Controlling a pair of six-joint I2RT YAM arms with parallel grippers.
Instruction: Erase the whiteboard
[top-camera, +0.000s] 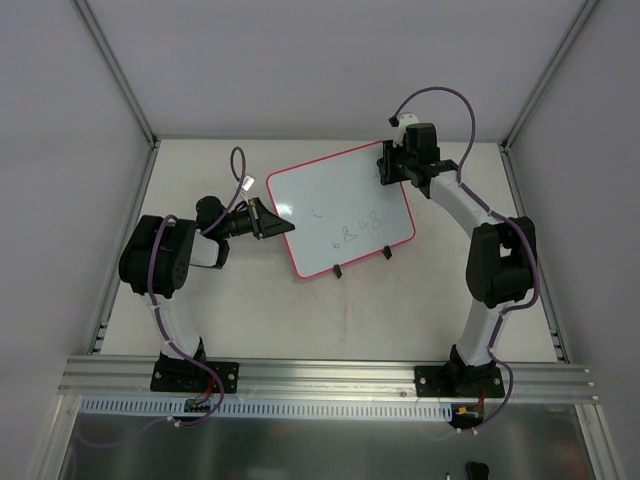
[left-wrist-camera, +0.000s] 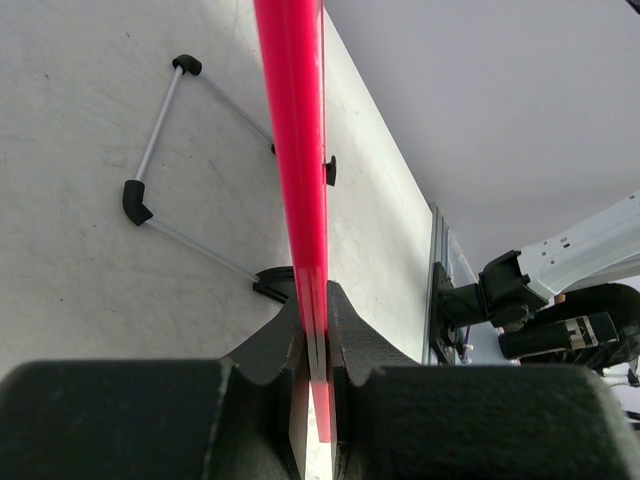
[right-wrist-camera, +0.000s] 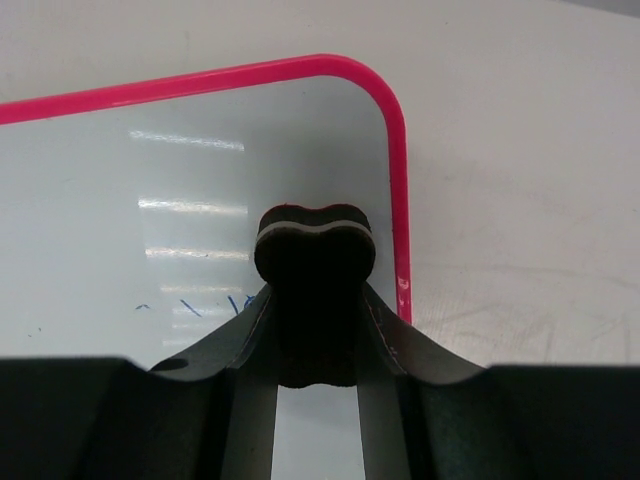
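Note:
The whiteboard (top-camera: 335, 205), white with a pink-red frame, lies tilted at mid-table, and faint blue writing (top-camera: 358, 232) marks its lower right. Two black clip feet (top-camera: 337, 270) sit on its near edge. My left gripper (top-camera: 270, 220) is shut on the board's left edge. In the left wrist view the pink frame (left-wrist-camera: 295, 150) runs edge-on between the closed jaws of the left gripper (left-wrist-camera: 322, 345). My right gripper (top-camera: 392, 165) is over the board's far right corner, shut on a small black eraser (right-wrist-camera: 315, 250). The eraser sits over the white surface (right-wrist-camera: 150, 190) beside the rounded corner, with blue strokes (right-wrist-camera: 190, 305) to its left.
A thin wire stand with black corner caps (left-wrist-camera: 160, 140) lies under the board. A metal rail (top-camera: 320, 375) carries both arm bases at the near edge. Grey walls and corner posts (top-camera: 115, 70) enclose the table.

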